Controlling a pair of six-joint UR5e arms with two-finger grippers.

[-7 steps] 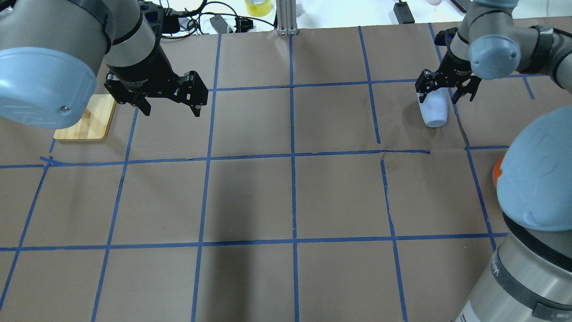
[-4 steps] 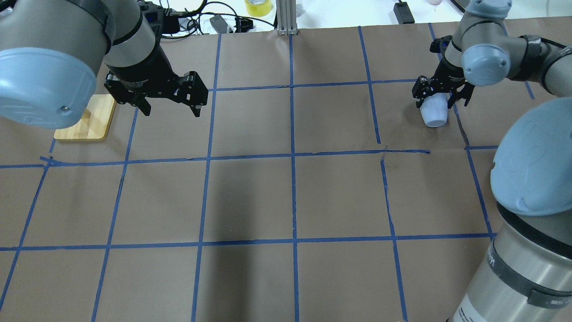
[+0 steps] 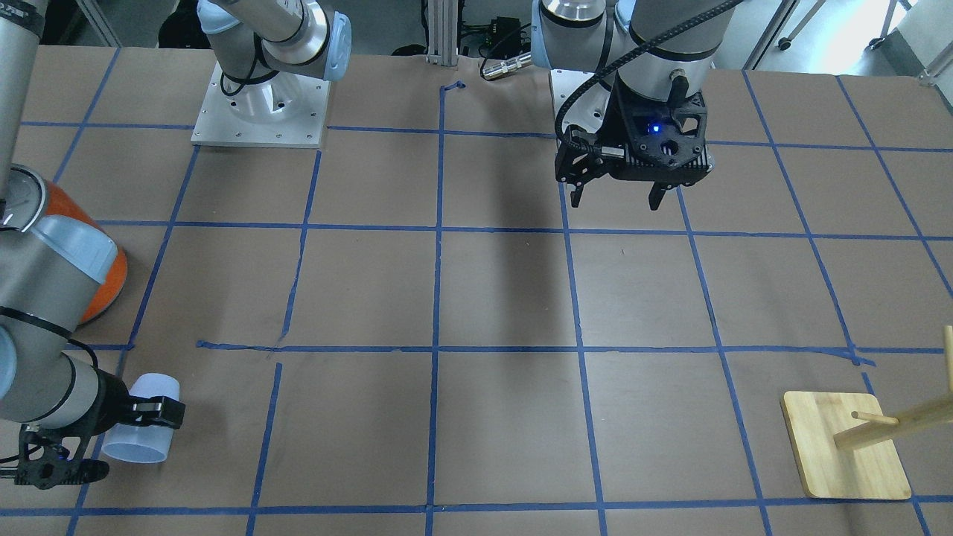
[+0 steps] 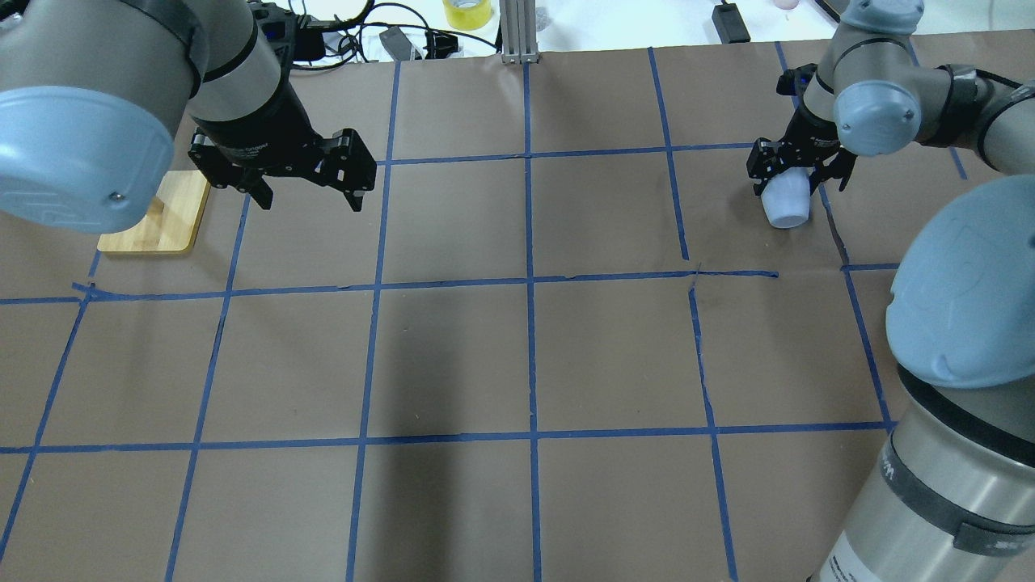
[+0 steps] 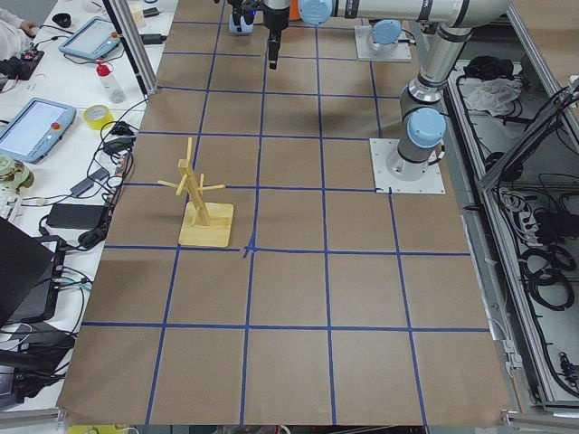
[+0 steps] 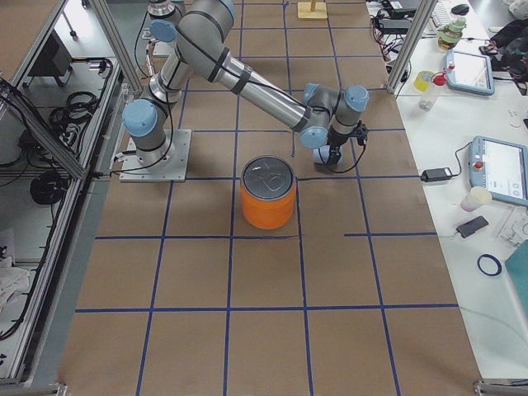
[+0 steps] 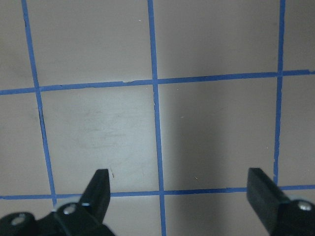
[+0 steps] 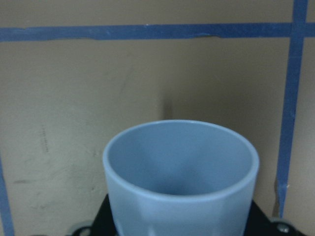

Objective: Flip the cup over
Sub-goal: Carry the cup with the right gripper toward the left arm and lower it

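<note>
Right end effector (image 4: 798, 183) is clamped around the cup (image 4: 787, 207), while left end effector (image 4: 310, 202) hangs wide open, holding nothing.

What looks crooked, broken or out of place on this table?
Only small things. The cup is tilted, not upright, clamped in the right gripper. Near it the blue tape grid is broken: one line stops short and restarts slightly offset, where the brown paper looks creased or torn. Nothing is spilled.

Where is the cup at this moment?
In the overhead view, the cup is at the far right of the table, held by the right gripper; the front-facing view shows the orange can nearest it.
</note>
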